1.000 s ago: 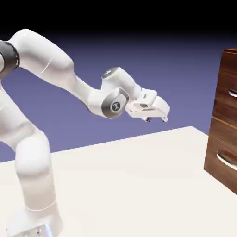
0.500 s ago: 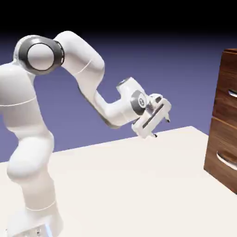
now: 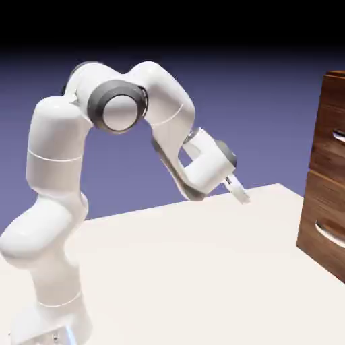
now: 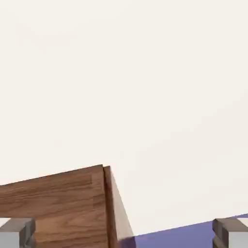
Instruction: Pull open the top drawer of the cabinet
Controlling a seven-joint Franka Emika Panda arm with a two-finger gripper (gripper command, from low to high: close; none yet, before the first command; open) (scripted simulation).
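The cabinet [image 3: 329, 175] of dark wood grain stands at the exterior view's right edge, partly cut off. Its top drawer [image 3: 333, 138] shows only the tip of its silver handle [image 3: 339, 137]. My gripper [image 3: 238, 192] hangs over the table well to the left of the cabinet, touching nothing and largely hidden behind the wrist. In the hand view a corner of the cabinet [image 4: 63, 208] fills the lower left, with no handle showing. The two grey fingertips [image 4: 17, 232] sit far apart at the bottom corners, so the gripper is open and empty.
The lower drawer's silver handle [image 3: 329, 232] shows below the top one. The cream table [image 3: 202, 269] stretches between the robot's base and the cabinet. My folded arm's elbow [image 3: 121, 108] bulges high at the left.
The arm has folded and turned, bringing the elbow to face the camera. The hand has rolled over and dropped lower, shifting slightly right toward the cabinet.
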